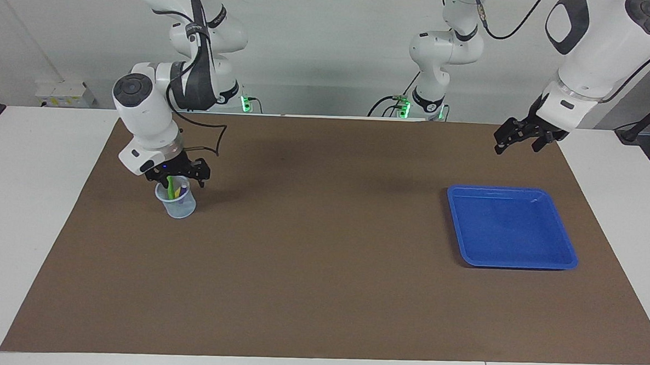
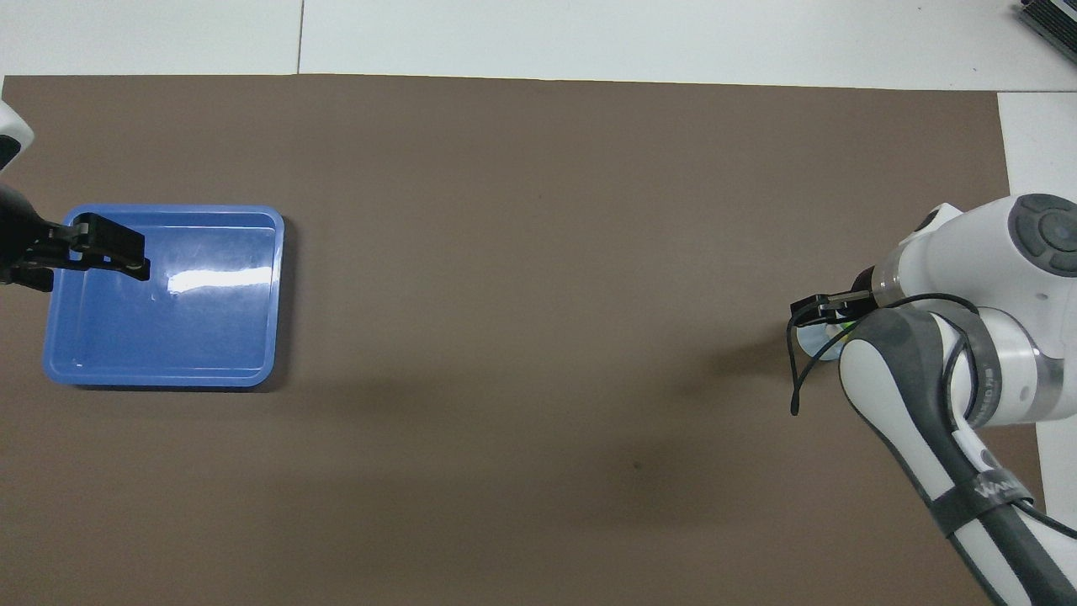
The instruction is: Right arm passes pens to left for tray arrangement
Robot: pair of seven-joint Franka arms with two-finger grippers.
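Pens stand in a small clear cup (image 1: 179,204) at the right arm's end of the brown mat: a green pen (image 1: 169,185) upright, a purple pen (image 1: 183,189) leaning beside it. My right gripper (image 1: 176,178) hangs open just over the cup's mouth, a finger on either side of the green pen's top. From overhead the right gripper (image 2: 814,313) and arm cover nearly all of the cup (image 2: 809,343). The blue tray (image 1: 512,229) lies at the left arm's end. My left gripper (image 1: 517,146) waits open in the air, over the tray (image 2: 210,337).
The brown mat (image 1: 321,259) covers most of the white table. A black cable (image 2: 793,370) loops off the right wrist beside the cup. Both arm bases with green lights stand at the robots' edge.
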